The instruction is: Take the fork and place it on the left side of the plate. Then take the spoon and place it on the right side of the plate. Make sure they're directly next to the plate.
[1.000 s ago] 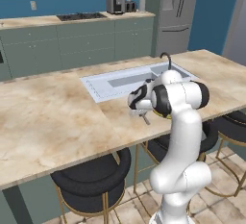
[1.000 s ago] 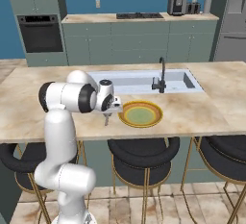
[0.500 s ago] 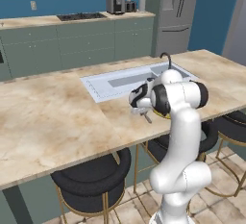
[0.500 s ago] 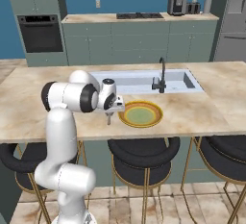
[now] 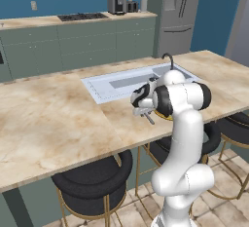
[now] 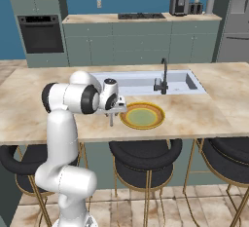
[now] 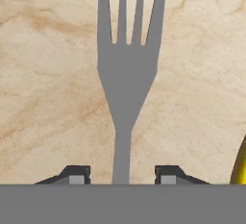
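The grey fork (image 7: pixel 126 69) lies along my gripper's axis, tines pointing away over the marble counter. My gripper (image 7: pixel 122 174) is open: its two fingertips (image 7: pixel 77 174) stand either side of the thin handle with a gap on each side. From the right base view the fork (image 6: pixel 111 121) hangs upright under the gripper (image 6: pixel 112 115), just left of the plate (image 6: pixel 142 116) with its yellow rim and green centre. The plate rim (image 7: pixel 241 166) shows at the hand view's right edge. In the left base view, gripper (image 5: pixel 146 114) and fork (image 5: pixel 149 119) sit to the left of the arm's upper links. The spoon is out of view.
A sink (image 6: pixel 146 83) with a dark faucet (image 6: pixel 164 77) is set into the island behind the plate. Black stools (image 6: pixel 145 159) stand along the island's front edge (image 6: pixel 160 136). A back counter with a stove (image 6: pixel 140 16) runs along the far wall.
The hand with the fork has shifted slightly right, toward the plate. Plate and counter stay as they were.
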{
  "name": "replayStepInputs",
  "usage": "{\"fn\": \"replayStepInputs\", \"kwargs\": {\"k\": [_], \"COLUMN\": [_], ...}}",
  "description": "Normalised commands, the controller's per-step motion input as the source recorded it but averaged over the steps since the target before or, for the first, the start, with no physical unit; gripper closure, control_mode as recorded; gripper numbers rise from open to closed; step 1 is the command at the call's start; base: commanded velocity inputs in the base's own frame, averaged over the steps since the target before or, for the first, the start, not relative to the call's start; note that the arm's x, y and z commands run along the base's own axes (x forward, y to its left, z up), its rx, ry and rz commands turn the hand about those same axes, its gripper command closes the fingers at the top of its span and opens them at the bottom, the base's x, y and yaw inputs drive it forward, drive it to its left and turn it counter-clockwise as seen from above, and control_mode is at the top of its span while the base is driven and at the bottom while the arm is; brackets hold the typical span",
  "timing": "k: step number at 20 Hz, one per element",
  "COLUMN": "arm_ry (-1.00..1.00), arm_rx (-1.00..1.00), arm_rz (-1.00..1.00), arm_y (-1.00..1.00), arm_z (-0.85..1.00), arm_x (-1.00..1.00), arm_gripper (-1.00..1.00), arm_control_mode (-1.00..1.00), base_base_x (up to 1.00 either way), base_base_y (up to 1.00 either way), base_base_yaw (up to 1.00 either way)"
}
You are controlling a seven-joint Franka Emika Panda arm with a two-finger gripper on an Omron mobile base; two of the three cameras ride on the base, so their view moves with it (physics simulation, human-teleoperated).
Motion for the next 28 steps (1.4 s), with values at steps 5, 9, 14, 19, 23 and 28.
{"fn": "replayStepInputs", "kwargs": {"k": [5, 9, 14, 19, 23, 28], "arm_ry": [-0.01, -0.04, -0.1, -0.09, -0.04, -0.12], "arm_rx": [0.0, 0.0, 0.0, 0.0, 0.0, 0.0], "arm_rz": [0.0, 0.01, 0.01, 0.0, -0.02, -0.07], "arm_y": [0.0, 0.0, 0.06, 0.27, 0.39, 0.27], "arm_z": [0.36, 0.72, 0.58, 0.12, 0.01, 0.55], "arm_x": [-0.13, -0.19, -0.78, -1.0, -1.0, -0.97], "arm_gripper": [-1.0, -1.0, -1.0, -1.0, -1.0, -1.0], "arm_control_mode": [-1.0, -1.0, -1.0, -1.0, -1.0, -1.0], "base_base_x": [0.0, 0.0, 0.0, 0.0, 0.0, 0.0], "base_base_y": [0.0, 0.0, 0.0, 0.0, 0.0, 0.0], "base_base_yaw": [0.0, 0.0, 0.0, 0.0, 0.0, 0.0]}}
